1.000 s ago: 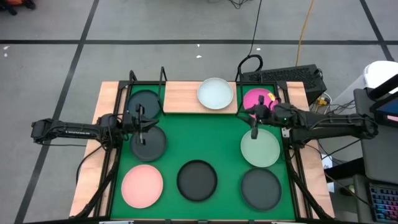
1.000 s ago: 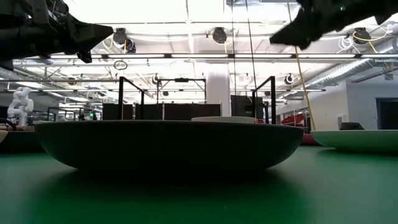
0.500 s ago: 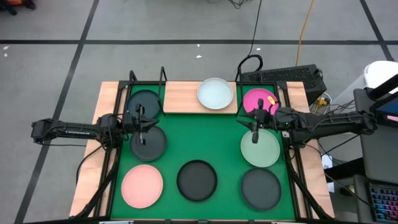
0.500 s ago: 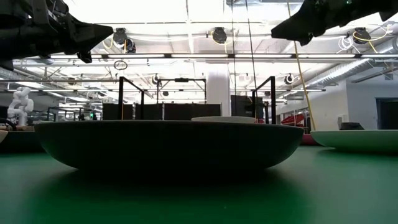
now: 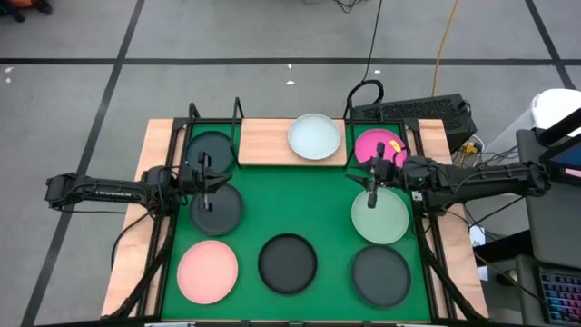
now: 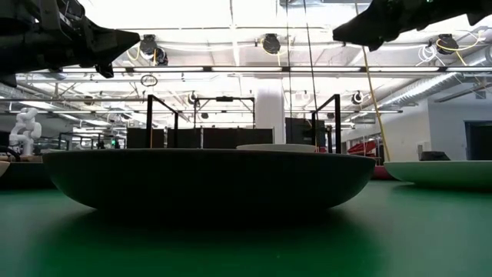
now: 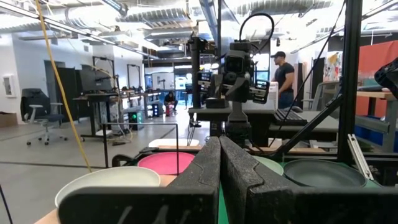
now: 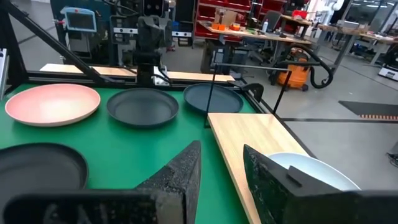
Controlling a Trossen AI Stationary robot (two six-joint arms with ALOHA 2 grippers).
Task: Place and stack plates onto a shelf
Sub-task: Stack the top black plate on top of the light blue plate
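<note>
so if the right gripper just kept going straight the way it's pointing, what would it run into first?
Probably nothing soon. The right gripper, fingers open, points level across the table above the mat's back part. The first thing in line looks like the left arm's gripper on the far side, though depth is hard to judge.

On the large green mat [image 5: 290,195], the round light pink plate [image 5: 208,272] lies at 7 o'clock, the black plate [image 5: 288,262] at 6, the dark grey plate [image 5: 381,275] at 5, the pale green plate [image 5: 379,216] at 3 and the charcoal plate [image 5: 218,209] at 9. Beyond the mat at 12 stands the light-wood shelf board [image 5: 263,143], bearing the white plate [image 5: 314,136]; the magenta plate [image 5: 377,145] lies at 1 and another dark plate [image 5: 210,150] at 11
</note>
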